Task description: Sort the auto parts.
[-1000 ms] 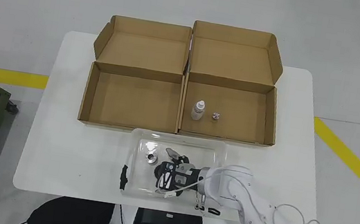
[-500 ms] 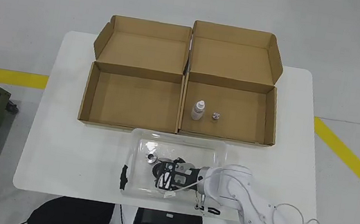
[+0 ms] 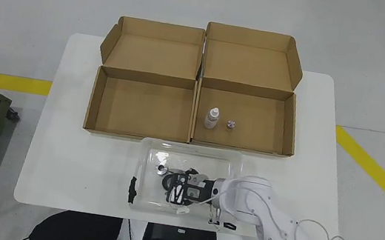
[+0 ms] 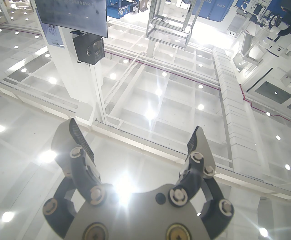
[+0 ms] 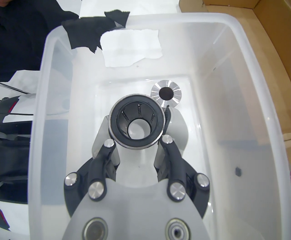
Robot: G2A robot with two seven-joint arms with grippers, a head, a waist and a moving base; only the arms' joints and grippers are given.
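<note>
Right gripper (image 5: 137,123) has its fingers clamped either side of a black sleeve (image 5: 133,111) with a metal rim, down inside the clear plastic bin (image 5: 145,17). A silver disc (image 5: 166,93) sits just beside it. A paper scrap (image 5: 130,47) and black tape (image 5: 88,29) are stuck on the bin wall.

Pillar poster (image 4: 54,31): print too small to read.
Blue banners (image 4: 216,11): lettering not legible.
Paper patch (image 5: 131,47) on clear bin (image 5: 181,17): no readable print.

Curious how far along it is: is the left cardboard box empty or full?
Empty: the left cardboard box shows only bare floor from above; the right box holds a white bottle and a small metal part.
</note>
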